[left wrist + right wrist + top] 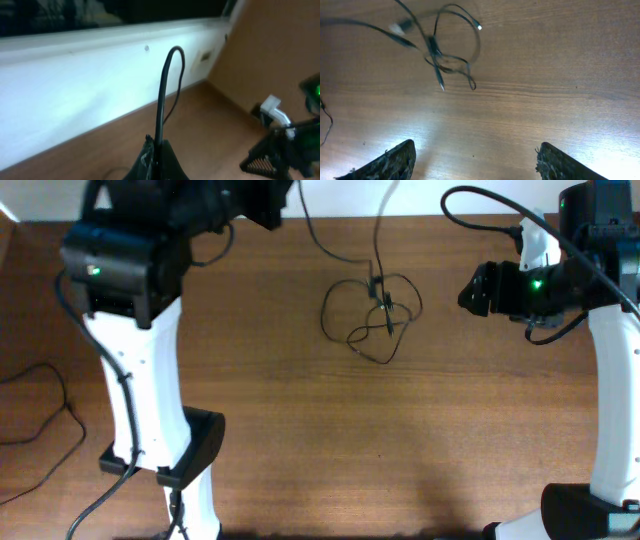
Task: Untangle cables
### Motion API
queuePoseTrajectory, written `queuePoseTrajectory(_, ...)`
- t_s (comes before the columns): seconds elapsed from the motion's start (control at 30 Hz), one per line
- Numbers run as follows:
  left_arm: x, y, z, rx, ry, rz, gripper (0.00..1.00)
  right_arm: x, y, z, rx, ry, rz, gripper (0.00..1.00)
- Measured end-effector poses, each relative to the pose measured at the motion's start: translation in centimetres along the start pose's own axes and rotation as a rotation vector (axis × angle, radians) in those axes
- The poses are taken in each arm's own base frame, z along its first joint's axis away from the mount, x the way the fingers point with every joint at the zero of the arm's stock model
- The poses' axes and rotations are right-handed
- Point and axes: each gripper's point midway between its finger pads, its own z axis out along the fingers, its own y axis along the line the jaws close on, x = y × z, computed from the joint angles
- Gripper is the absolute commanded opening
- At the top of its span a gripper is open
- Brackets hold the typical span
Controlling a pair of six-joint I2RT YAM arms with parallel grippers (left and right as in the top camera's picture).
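The cables (372, 312) lie as a knot of thin black loops at the back middle of the wooden table (330, 440). One strand (318, 240) rises from the knot to my left gripper (272, 202) at the far edge. In the left wrist view that gripper (156, 143) is shut on the cable (165, 85), which stands up from the jaws and arches over. My right gripper (472, 290) hovers open to the right of the knot, apart from it. In the right wrist view its fingers (390, 162) stand wide with bare wood between them, and the cables (442, 47) lie ahead at the upper left.
A thicker black cord (40, 415) trails over the table's left edge. The left arm's base (190, 455) stands at the front left, the right arm's base (590, 510) at the front right. A white wall ledge (75, 85) runs behind the table's far edge.
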Motion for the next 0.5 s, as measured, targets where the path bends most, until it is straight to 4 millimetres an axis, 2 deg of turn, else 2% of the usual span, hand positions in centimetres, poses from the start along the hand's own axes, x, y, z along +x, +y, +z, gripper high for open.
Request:
queuePoseTrajectory(0.1, -2.9, -0.8, -2.9, -0.010, -0.105, -0.028, 0.00, 0.0, -0.1, 1.3, -0.014, 0.032, 0.009, 0.78)
queuePoseTrajectory(0.2, -4.5, -2.4, -5.5, 0.005, -0.164, -0.068, 0.00, -0.7, 1.4, 4.4, -0.087, 0.070, -0.009, 0.77)
queuePoseTrajectory(0.33, -5.6, -2.9, -6.2, 0.020, -0.208, -0.120, 0.00, -1.1, 4.3, 8.8, -0.163, 0.130, -0.025, 0.77)
queuePoseTrajectory(0.5, -6.0, -3.0, -6.3, 0.030, -0.225, -0.157, 0.00, -3.1, 5.9, 12.3, -0.215, 0.108, 0.021, 0.77)
